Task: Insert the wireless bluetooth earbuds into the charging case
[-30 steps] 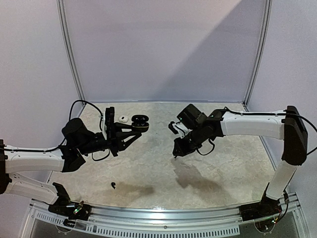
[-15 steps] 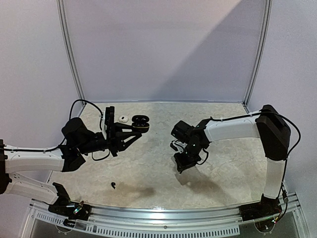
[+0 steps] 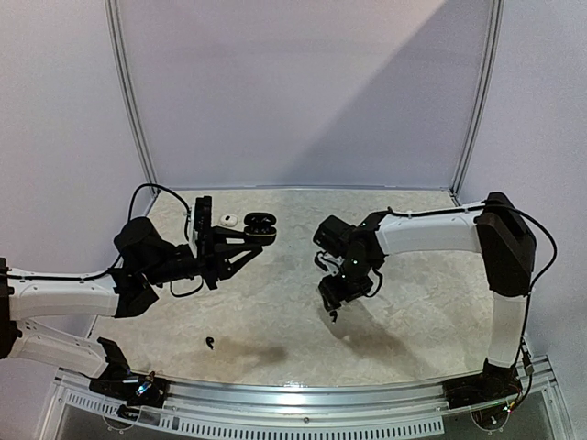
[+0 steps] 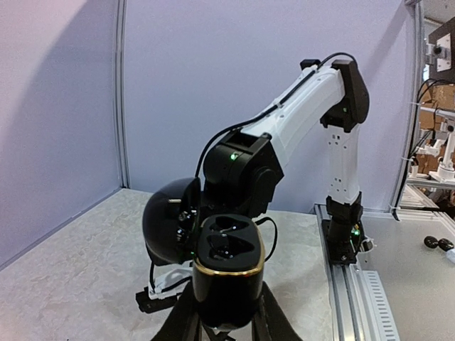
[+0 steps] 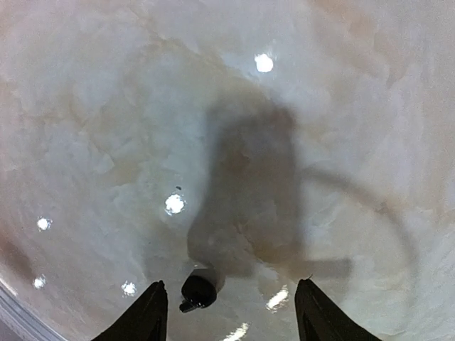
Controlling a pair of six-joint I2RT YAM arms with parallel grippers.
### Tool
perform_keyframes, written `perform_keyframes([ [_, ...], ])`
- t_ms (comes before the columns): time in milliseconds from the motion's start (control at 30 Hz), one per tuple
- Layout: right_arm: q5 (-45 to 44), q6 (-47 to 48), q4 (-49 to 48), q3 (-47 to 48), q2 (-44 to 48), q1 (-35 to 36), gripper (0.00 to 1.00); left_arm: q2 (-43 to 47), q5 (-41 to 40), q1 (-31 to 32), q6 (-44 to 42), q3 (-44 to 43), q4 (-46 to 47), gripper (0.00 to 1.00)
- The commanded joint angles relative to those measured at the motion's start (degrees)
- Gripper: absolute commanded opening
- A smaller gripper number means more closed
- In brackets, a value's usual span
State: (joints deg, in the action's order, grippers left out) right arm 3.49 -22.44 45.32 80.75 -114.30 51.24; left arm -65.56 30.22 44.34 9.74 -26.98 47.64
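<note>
Right gripper point(image 5: 229, 307) stands open and holds nothing. One black earbud point(image 5: 197, 291) lies on the table point(image 5: 106, 142) between its fingers and touches neither of them. Left gripper point(image 4: 227, 323) is closed around the open case point(image 4: 228, 264) and holds it up. I judge the earbud very light, smooth and easy to flick away, so pinch its round body gently.

You have the black, gold-banded charging case point(image 4: 228, 273) upright, lid open, two wells showing; one black earbud point(image 3: 212, 344) lies near the table's point(image 3: 275, 312) front-left edge; a second black earbud point(image 5: 197, 291) shows farther right, mid-table.
</note>
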Motion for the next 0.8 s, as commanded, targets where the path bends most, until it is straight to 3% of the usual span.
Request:
perform_keyframes([
  [0,-6.83,5.02,-0.94,2.55,9.03,-0.33,0.69,0.95,-0.18,-0.65,0.87,-1.67,1.45,0.00],
  [133,-6.52,10.74,-5.95,1.95,19.51,-0.31,0.76,0.74,-0.03,-0.87,2.74,-2.94,2.36,0.00],
  [267,3.14,14.66,-21.19,-2.51,28.03,-0.26,0.77,0.56,0.48,-1.14,5.85,-4.62,3.52,0.00],
  [300,6.67,16.20,-27.00,-4.73,30.12,-0.18,0.94,0.58,0.60,-1.18,6.78,-5.11,3.78,0.00],
  [367,11.68,17.23,-40.01,-9.07,33.61,0.26,0.99,0.90,1.08,-1.27,8.62,-6.15,3.98,0.00],
  [467,15.11,20.95,-53.05,-11.49,35.40,2.60,0.98,1.66,2.36,-1.27,10.83,-7.52,4.24,0.00],
  [567,17.36,25.36,-55.38,-8.69,33.60,4.27,0.95,2.54,3.14,-1.27,12.43,-8.61,4.11,0.00],
  [767,22.38,23.53,-60.91,-7.26,29.59,4.86,0.82,3.81,3.43,-1.18,14.13,-9.92,4.18,0.00],
])
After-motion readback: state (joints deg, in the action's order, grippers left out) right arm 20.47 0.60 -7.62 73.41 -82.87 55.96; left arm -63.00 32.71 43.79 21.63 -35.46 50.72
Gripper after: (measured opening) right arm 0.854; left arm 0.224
